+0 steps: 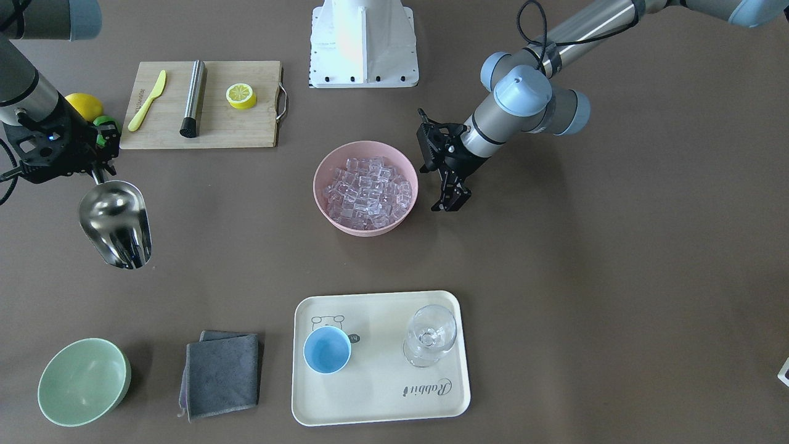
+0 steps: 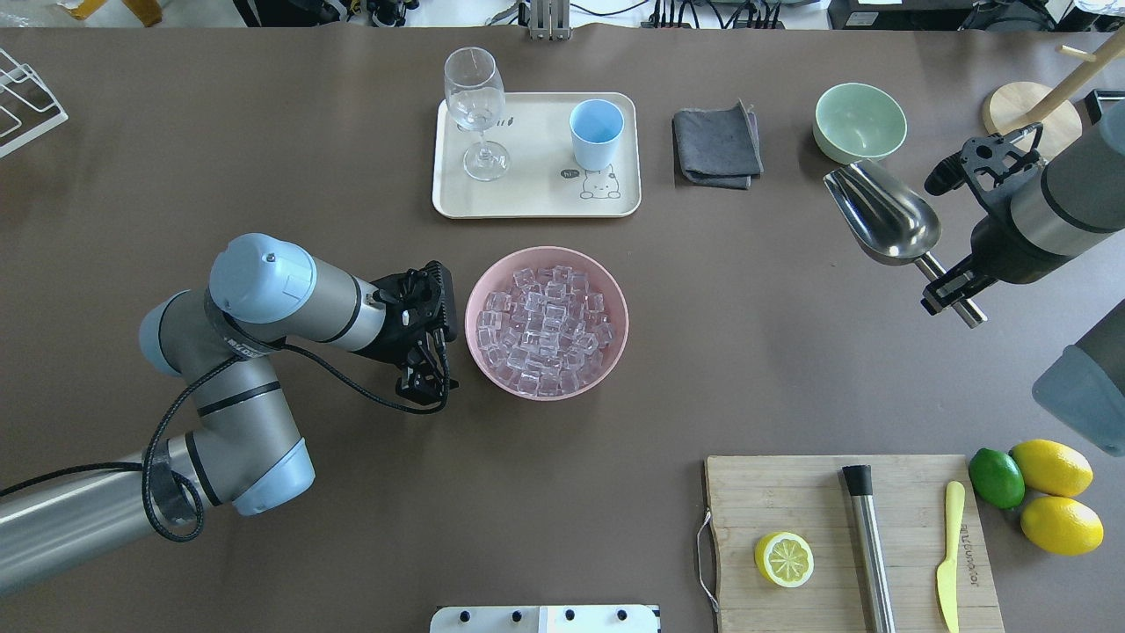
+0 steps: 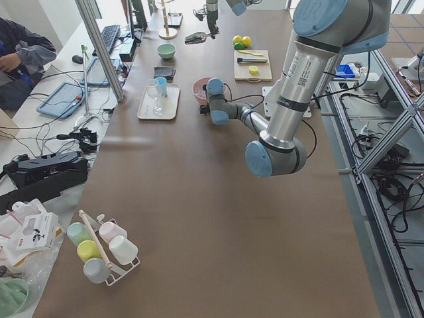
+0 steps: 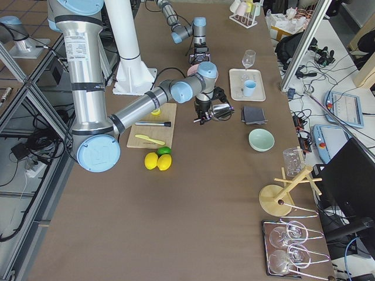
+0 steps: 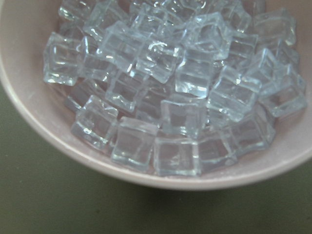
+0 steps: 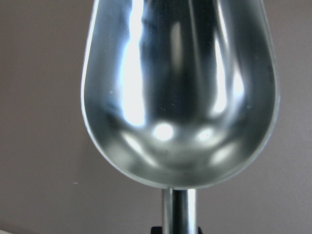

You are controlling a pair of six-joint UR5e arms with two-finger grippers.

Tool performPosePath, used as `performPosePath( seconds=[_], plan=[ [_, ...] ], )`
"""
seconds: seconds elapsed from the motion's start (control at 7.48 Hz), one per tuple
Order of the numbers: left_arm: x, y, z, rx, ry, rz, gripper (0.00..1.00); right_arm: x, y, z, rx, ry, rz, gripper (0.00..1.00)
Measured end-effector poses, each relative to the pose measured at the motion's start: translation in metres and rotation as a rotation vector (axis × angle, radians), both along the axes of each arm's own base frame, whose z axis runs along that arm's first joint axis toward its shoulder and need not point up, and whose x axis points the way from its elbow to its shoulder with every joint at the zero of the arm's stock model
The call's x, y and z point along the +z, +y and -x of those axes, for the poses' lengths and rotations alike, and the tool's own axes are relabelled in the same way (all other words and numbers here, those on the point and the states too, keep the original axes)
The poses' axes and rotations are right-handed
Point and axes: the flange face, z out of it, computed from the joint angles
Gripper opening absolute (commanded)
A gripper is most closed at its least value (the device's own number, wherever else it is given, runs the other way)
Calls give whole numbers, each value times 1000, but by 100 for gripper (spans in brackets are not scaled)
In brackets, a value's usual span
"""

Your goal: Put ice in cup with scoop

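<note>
A: Where's the ice (image 1: 368, 194)?
B: Heaped in the pink bowl (image 1: 363, 228) at mid-table. The light-blue cup (image 1: 327, 349) stands on the cream tray (image 1: 382, 394), beside a stemmed glass (image 1: 431, 336).
A: And the scoop (image 1: 116, 222)?
B: The right gripper (image 2: 949, 290) has its fingers clamped on the handle. The trough faces up near the green bowl (image 2: 860, 121), well apart from the ice.
A: Left gripper (image 2: 424, 384)?
B: Just beside the pink bowl, pointing down. Fingers parted or together? Parted, wide open.
</note>
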Motion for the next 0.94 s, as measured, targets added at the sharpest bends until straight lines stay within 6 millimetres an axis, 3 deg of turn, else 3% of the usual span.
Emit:
performPosePath(
  seconds=[0.53,0.94],
  plan=[
    [-14,-30,-12,25,-2,-38,98,-71,-5,-13,-248,108,-224,0],
    [-22,-32,-21,36,4,-40,99,-117,-1,7,-461,232,-368,0]
  ],
)
